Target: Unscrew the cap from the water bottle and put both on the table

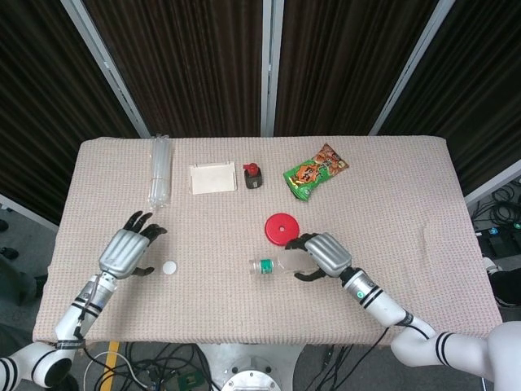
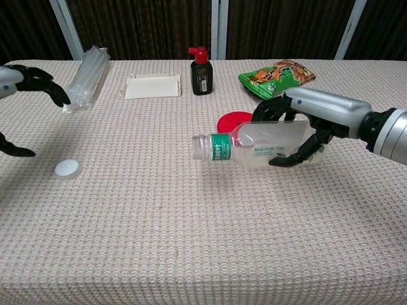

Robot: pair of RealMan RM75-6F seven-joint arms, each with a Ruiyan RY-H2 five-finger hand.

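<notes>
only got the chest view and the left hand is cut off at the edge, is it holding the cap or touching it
Observer: Neither. In the head view the left hand is open with its fingers apart, and the cap lies on the table beside it, with a gap between them.
Operator: is the red disc under the bottle, the bottle hides part of it here
Observer: No. From above the red disc shows whole, beyond the bottle, with bare table between the two.
</notes>
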